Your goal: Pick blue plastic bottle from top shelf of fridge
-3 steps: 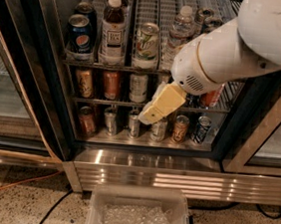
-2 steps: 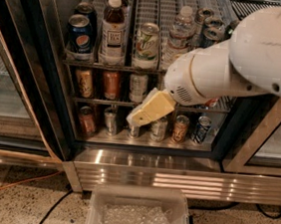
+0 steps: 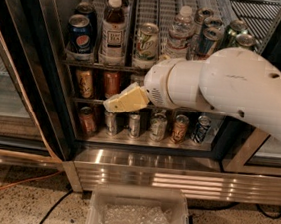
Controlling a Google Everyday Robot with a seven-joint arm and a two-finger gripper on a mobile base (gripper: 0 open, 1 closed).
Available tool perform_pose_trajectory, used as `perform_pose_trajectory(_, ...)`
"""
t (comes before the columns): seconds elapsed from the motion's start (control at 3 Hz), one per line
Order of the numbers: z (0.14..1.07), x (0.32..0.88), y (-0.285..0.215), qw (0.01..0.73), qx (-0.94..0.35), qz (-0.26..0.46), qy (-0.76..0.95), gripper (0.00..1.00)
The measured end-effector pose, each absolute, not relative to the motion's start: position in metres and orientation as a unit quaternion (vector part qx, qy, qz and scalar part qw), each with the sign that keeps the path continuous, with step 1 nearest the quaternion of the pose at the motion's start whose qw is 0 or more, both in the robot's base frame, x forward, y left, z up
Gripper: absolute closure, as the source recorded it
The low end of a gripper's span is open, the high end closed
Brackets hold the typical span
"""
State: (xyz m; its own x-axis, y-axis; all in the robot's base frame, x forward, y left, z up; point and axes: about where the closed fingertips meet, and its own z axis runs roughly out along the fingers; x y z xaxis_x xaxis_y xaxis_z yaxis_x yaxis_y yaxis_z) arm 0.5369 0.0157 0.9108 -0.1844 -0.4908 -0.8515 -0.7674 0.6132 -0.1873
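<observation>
A: Leftward goes the claw (image 3: 117, 102) since a moment ago; it now hangs before the fridge's (image 3: 174, 176) middle rack (image 3: 94, 100).
B: Gripping anything?
A: Nothing. Open or closed, I cannot tell.
B: And the blue plastic bottle (image 3: 113, 31)?
A: Above the claw, slightly right, upright on the top shelf (image 3: 156, 8), untouched.
B: So, the approach?
A: I judge so. Next it needs to rise and reach in.
</observation>
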Motion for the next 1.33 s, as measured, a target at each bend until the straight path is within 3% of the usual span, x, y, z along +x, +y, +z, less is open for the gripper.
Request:
perform_pose_trajectory(0.67, 0.928, 0.549, 0.014, 0.516, -0.400, 0.129, 0.747, 0.00)
perform_pose_trajectory(1.33, 0.906, 0.558, 0.052, 0.551, -0.363, 0.144, 0.737, 0.00)
